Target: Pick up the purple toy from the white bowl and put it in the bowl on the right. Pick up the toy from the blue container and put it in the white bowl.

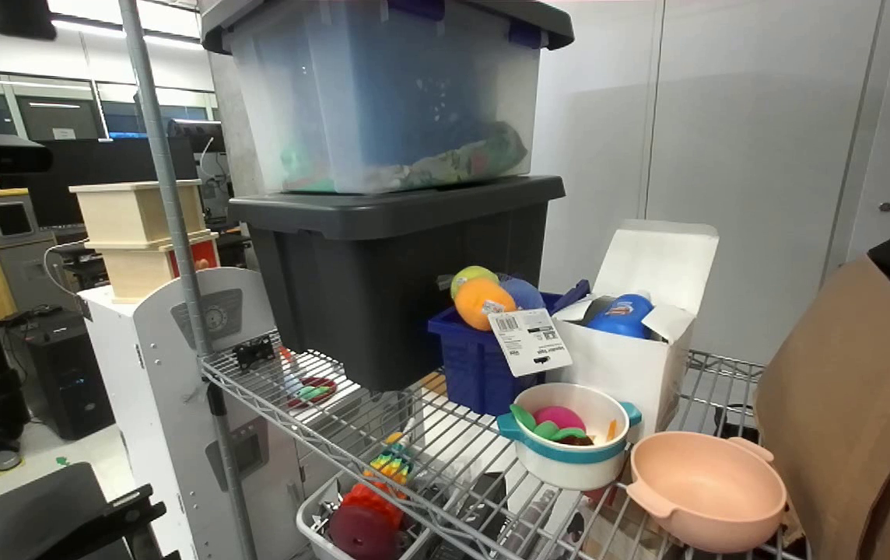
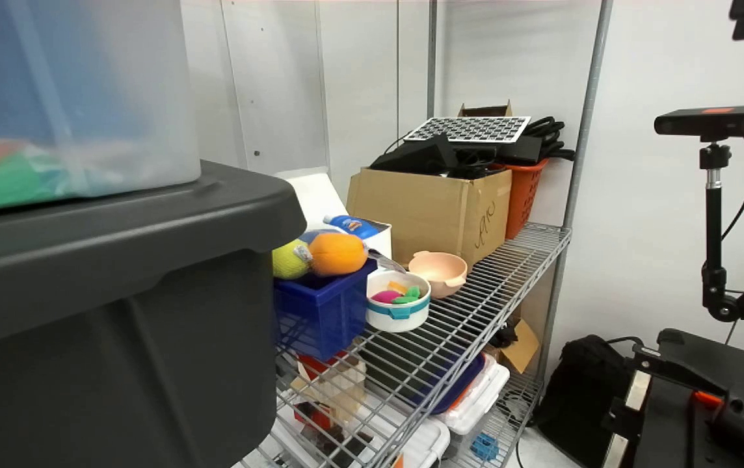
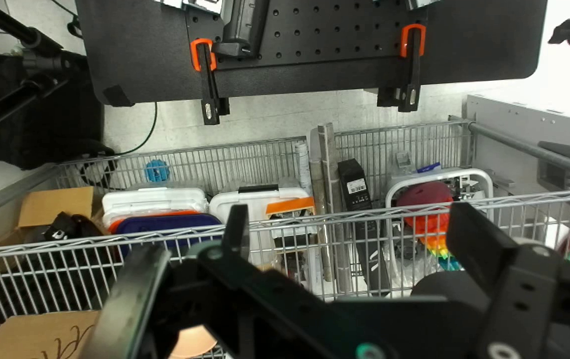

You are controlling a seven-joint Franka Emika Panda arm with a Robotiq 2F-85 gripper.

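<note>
The pincer [image 3: 352, 229] gapes wide with nothing in it, and with the purple toy [image 1: 559, 418] lying in the white bowl [image 1: 569, 473] beside green pieces [image 1: 524, 418], I'd worry a hasty grab could snag those too, or clip the bowl and tip it.

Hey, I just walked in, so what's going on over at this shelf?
The robot's gripper is open and holds nothing; its job is moving toys between containers. The pinkish-purple toy sits in the white bowl, not yet in the peach bowl beside it. An orange toy sticks up out of the blue container, so neither transfer looks done.
</note>
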